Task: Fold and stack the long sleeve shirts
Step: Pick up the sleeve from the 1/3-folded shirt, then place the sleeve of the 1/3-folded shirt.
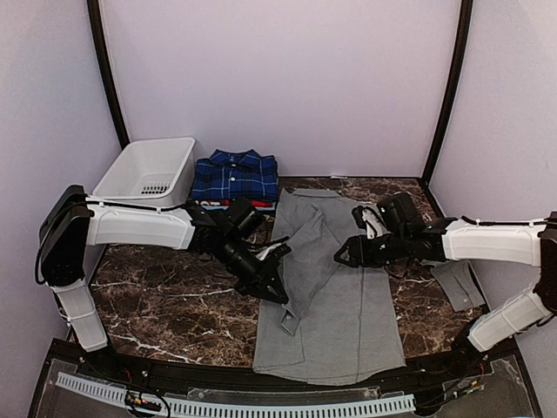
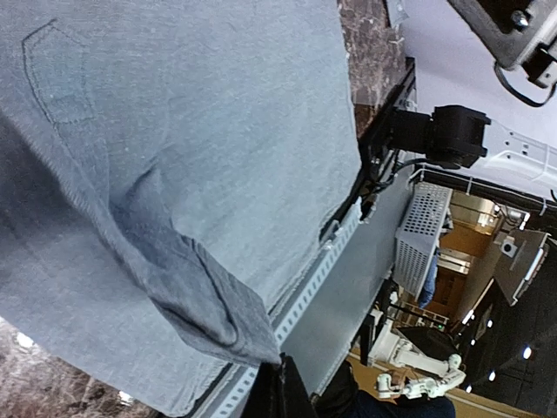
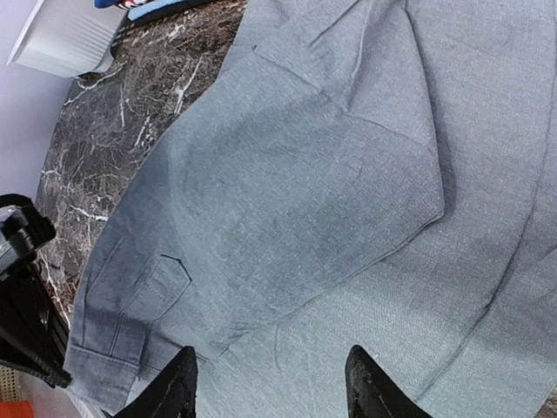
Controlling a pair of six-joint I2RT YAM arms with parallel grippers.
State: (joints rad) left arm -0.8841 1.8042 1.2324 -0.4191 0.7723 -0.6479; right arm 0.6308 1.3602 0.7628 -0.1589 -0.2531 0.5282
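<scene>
Folding is underway on the grey shirt [image 1: 348, 322], spread mid-surface [image 1: 165, 305] w/ the left sleeve [image 1: 300, 261] still being laid across its body. Left tool [image 1: 277, 294] is clamped fully shut at the shirt's left edge. Wrist view shows cloth bunched up to its tip, so we read it as pinching the fabric. Right tool [image 1: 341, 255] hovers over the chest, fingers [image 3: 178, 387] apart, holding nothing. Next, we think: lay the held sleeve end down toward the front, along the shirt's left side, then bring in the loose sleeve [image 1: 459, 283] lying out to the right. White basket [image 1: 178, 174], back left: nothing visible in it. Plaid shirt [image 1: 235, 174] sits folded beside it, atop a red/white-edged shirt [image 3: 161, 9].
</scene>
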